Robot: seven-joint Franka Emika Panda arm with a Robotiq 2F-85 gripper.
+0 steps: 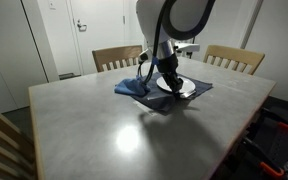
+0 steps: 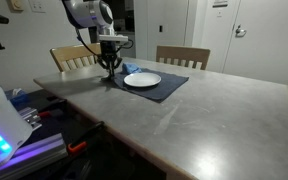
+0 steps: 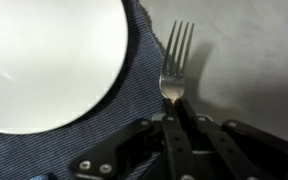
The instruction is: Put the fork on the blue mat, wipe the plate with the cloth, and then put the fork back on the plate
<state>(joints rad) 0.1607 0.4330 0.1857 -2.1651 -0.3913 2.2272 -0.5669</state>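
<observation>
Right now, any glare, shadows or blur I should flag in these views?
Wrist view: plate washed out, fork sharp with a shadow to its right, gripper dark. In an exterior view, soft glare patch on the table; both exterior views slightly soft.

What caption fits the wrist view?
Shut gripper holds the fork by its handle, tines over the table, beside the blue mat and plate.

Wide grey surface lies open in front of the dark navy rectangular mat; two wooden chairs line its far edge.
</observation>
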